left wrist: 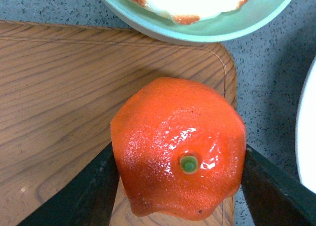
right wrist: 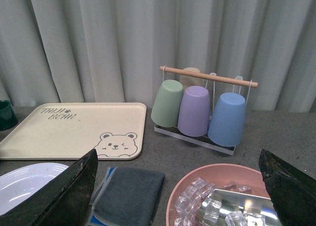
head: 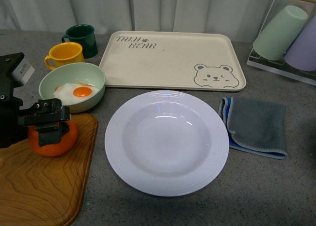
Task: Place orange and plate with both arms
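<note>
My left gripper (head: 49,121) is closing on the orange (head: 53,139), which sits at the far right corner of the wooden board (head: 39,186). In the left wrist view the orange (left wrist: 178,149) fills the gap between both black fingers (left wrist: 89,196), green stem dot facing the camera. The large white ridged plate (head: 166,142) lies in the middle of the table, apart from the orange; its rim (left wrist: 307,137) shows at the edge of the left wrist view. The right gripper (right wrist: 180,191) is open, held high over a pink bowl, and is out of the front view. The plate (right wrist: 24,181) shows low in its view.
A pale green bowl (head: 72,85) with a fried egg stands just behind the orange. Yellow (head: 64,55) and green (head: 81,38) mugs, a cream bear tray (head: 168,60), a grey cloth (head: 256,125), a cup rack (right wrist: 202,107) and a pink bowl of ice (right wrist: 222,196) surround the plate.
</note>
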